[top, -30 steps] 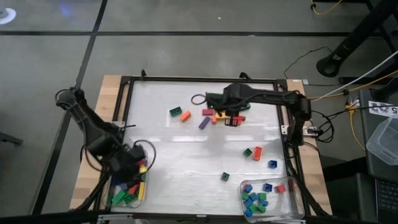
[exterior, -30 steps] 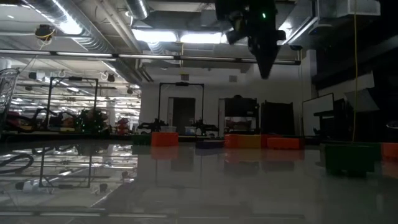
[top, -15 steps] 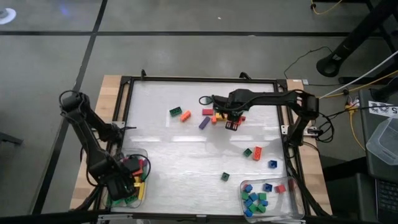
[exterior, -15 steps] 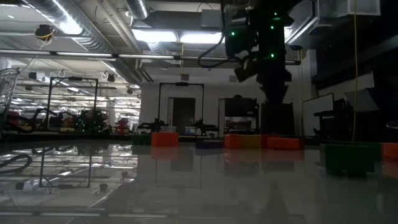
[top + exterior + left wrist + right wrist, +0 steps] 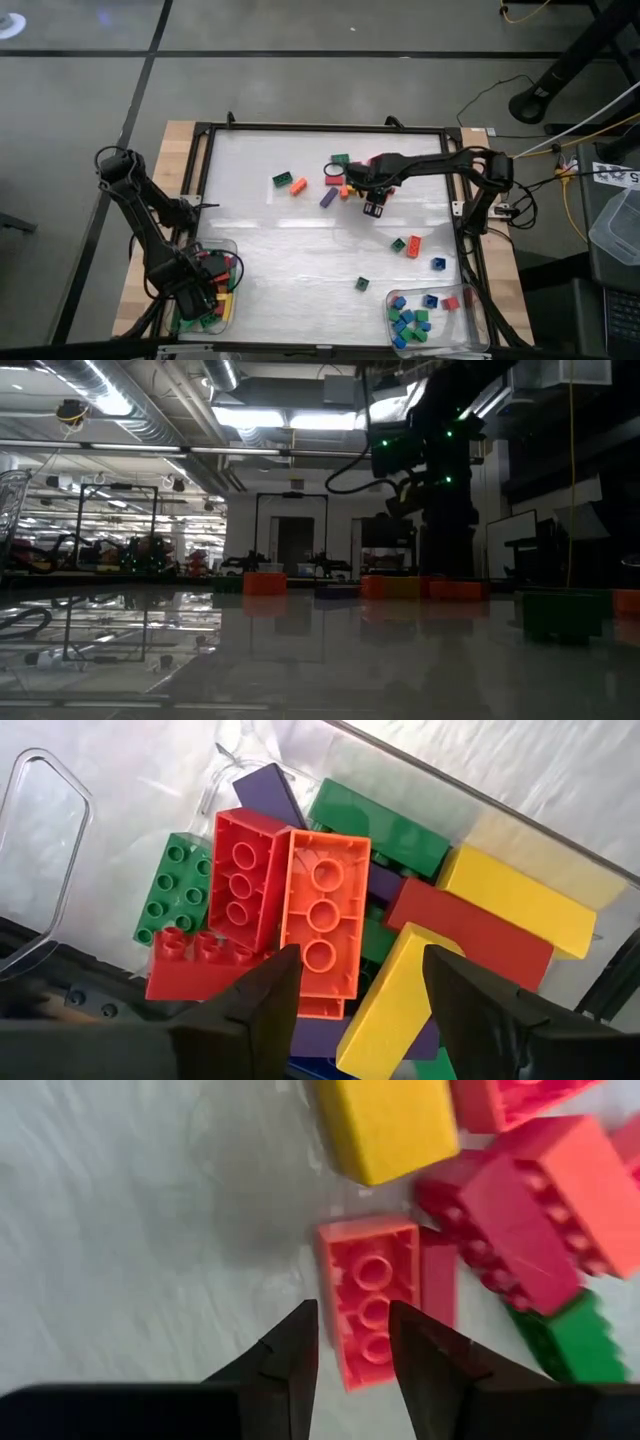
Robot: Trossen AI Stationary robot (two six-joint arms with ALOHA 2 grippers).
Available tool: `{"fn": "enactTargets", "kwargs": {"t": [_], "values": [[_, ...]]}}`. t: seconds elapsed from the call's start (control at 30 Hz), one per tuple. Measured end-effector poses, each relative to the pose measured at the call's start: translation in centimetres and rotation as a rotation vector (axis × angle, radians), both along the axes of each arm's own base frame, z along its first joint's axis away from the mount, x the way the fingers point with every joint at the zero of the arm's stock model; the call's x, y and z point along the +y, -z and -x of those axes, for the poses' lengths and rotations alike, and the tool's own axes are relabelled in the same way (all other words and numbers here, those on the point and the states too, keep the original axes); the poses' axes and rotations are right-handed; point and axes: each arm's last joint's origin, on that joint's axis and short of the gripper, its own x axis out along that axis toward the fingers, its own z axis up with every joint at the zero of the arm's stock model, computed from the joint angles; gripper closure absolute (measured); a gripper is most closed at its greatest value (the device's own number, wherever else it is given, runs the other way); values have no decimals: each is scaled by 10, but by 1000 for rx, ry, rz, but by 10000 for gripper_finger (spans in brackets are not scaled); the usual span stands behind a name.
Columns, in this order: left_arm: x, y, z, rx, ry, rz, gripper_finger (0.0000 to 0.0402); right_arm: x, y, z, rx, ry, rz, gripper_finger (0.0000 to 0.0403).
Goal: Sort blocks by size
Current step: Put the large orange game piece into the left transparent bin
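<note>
Nearby: clear tray (image 5: 232, 250) | loose blocks (image 5: 334, 186) crowd right gripper (image 5: 373, 208)

My table (image 5: 300, 250) has a pale, glossy white top set in a black frame (image 5: 205, 180), with bare wood (image 5: 180, 150) showing along its left edge. It stands on a grey floor (image 5: 300, 25) crossed by dark seam lines. Off to my right, yellow and black cables (image 5: 560, 150) trail over the floor beside a dark stand base (image 5: 535, 103). Level across the top, the room is dim: long ceiling lights (image 5: 290, 420) glow among silver ducts (image 5: 130, 400), a dark doorway (image 5: 292, 545) sits at the far wall, and cluttered shelves (image 5: 100, 550), perhaps workbenches, fill the left. The tabletop mirrors that light.
</note>
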Motion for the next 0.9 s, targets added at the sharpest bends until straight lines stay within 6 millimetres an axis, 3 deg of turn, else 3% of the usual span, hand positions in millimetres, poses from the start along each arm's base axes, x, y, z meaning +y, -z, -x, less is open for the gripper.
{"fn": "enactTargets", "kwargs": {"t": [0.2, 0.47, 0.9], "values": [[0, 0, 0, 0, 3, -1, 204, 1, 14, 4, -21, 0, -4, 278], [0, 0, 0, 0, 3, -1, 204, 0, 17, 5, -26, -3, 45, 284], [0, 0, 0, -10, -8, -4, 207, 0, 19, -2, -89, -7, 8, 392]]}}
